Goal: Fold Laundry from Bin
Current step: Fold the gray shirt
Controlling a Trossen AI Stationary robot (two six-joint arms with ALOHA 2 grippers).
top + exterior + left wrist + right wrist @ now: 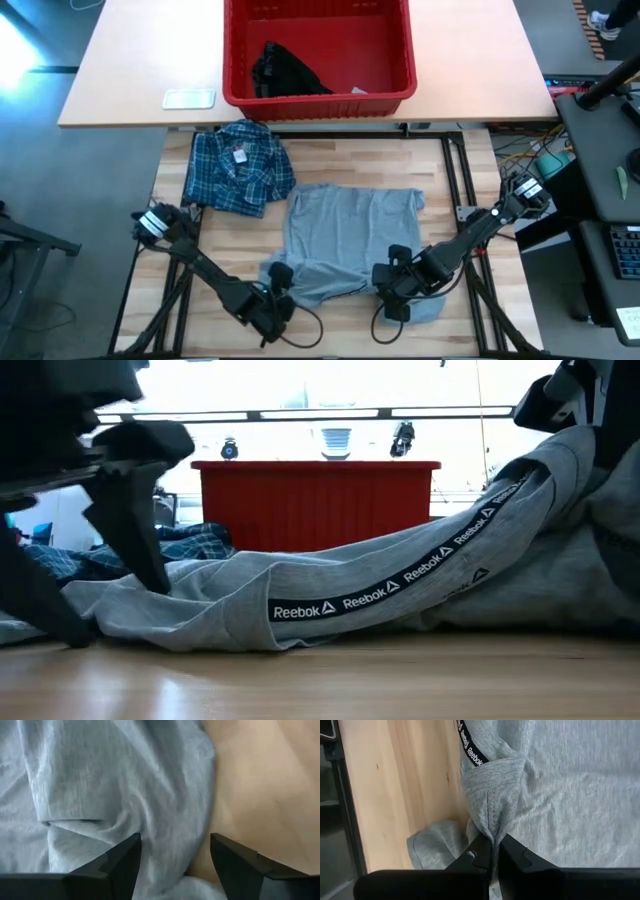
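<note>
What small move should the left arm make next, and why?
Probably close the left gripper on the grey T-shirt: its fingers stand open over a shoulder, while the right gripper is shut on the other corner.

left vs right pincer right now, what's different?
The left pincer is open, fingers apart over the grey T-shirt, holding nothing. The right pincer is shut, pinching a bunched fold of that shirt. The left sits at its near-left corner, the right at its near-right. Both are at the table's near edge, the left low, the right raised higher.
</note>
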